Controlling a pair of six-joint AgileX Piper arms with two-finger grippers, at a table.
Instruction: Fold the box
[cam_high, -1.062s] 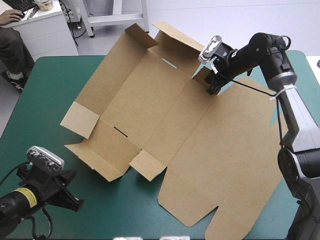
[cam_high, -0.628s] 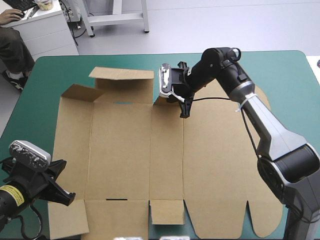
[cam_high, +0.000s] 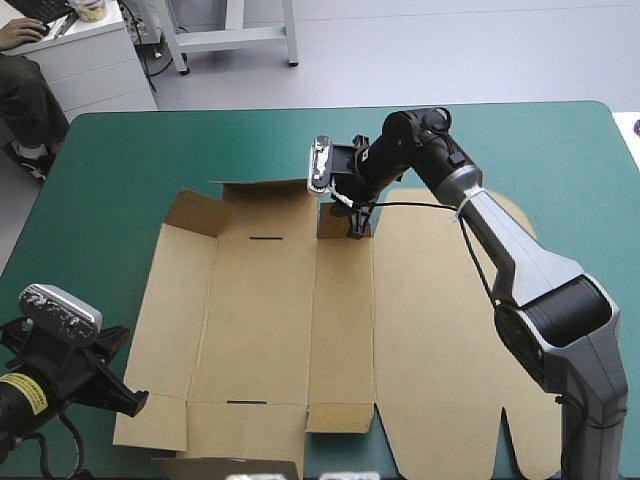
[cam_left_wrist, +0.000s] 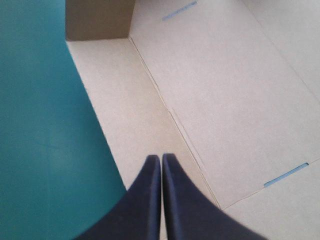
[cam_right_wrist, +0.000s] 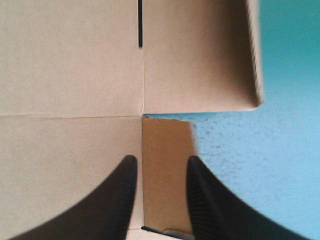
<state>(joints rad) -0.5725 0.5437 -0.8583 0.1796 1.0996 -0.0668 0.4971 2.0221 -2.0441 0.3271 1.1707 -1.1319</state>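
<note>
The high camera is looking forward and down from behind the robot, taking in most of the table (cam_high: 90, 150) and the whole box (cam_high: 430, 330). The left wrist camera is sitting close over the box's 8 o'clock corner, facing roughly 1 o'clock. The right wrist camera is looking steeply down, close at the 12 o'clock edge. All three views are sharing the far slot (cam_high: 265, 239).

You had the box (cam_high: 270, 330) in plain brown board, matt and paper-like, its creases pressed sharp. Around the box, the teal-green cover (cam_high: 120, 160) looked smooth and dull, faintly speckled close beside it. Over the box, the black fingers (cam_right_wrist: 212, 200) of the right gripper (cam_right_wrist: 160, 161) showed a fine ribbed grain. Those of the left gripper (cam_left_wrist: 161, 157) looked smooth and matt.
</note>
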